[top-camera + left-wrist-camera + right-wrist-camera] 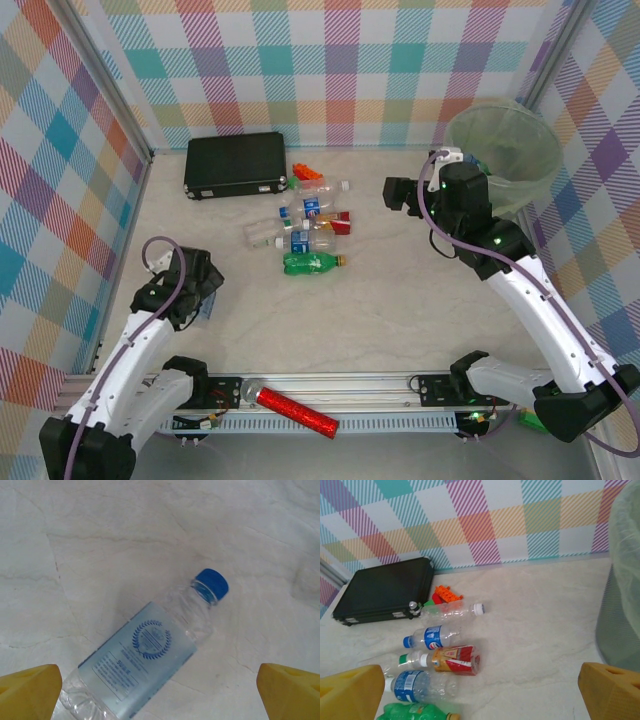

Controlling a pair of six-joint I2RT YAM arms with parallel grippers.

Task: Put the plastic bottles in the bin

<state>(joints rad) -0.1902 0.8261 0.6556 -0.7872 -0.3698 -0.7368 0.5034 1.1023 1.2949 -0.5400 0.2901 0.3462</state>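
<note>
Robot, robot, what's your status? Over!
Left jaws open over clear plastic bottle with blue cap. Right jaws open, empty, beside round green-bagged bin. Other bottles lie clustered; nothing loose blocks the bin.

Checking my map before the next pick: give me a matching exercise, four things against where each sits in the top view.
Things:
1. green bottle
2. black case
3. bin
4. red glittery cylinder

Places:
a. far right corner
b. nearest edge, around the middle
c. far left, by the back wall
d. about dead centre

Pairs: 1-d, 2-c, 3-a, 4-b
</note>
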